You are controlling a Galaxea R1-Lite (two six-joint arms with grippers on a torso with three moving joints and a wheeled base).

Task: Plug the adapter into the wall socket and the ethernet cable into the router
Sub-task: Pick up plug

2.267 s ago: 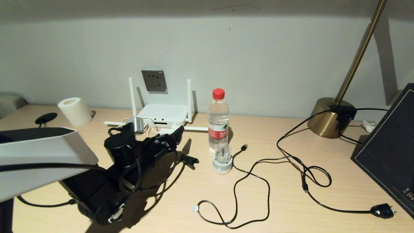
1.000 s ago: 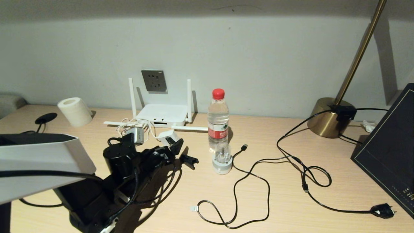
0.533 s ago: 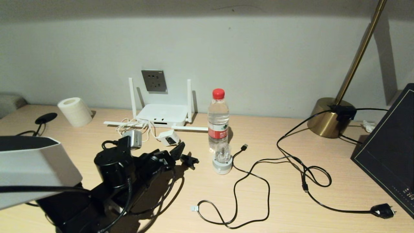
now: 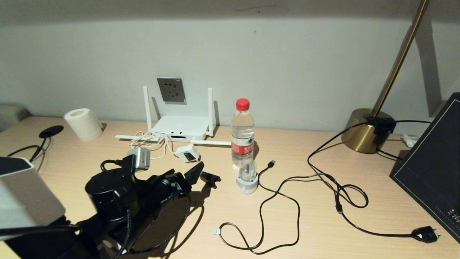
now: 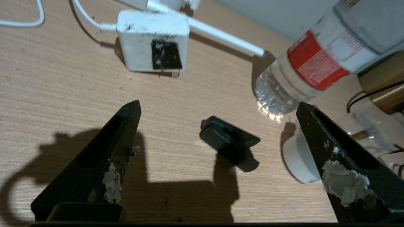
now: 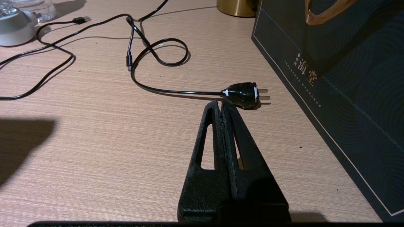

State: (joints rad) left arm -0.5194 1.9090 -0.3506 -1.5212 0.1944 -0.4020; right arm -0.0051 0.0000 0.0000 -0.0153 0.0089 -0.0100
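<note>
While the adapter is being seen as a small white cube with a dark label face up, lying on the desk just before the router, its thin white cord is being run back toward the router. The left hand is being held wide open and empty above the desk, near a small black plug piece. The water bottle is being shown upright and capped. The right hand is being kept closed, empty.

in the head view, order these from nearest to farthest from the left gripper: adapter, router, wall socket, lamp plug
1. adapter: on the desk just beyond the open left gripper, unheld.
2. router: farther back, against the wall.
3. wall socket: on the wall above the router.
4. lamp plug: far across the desk at the front right.
</note>
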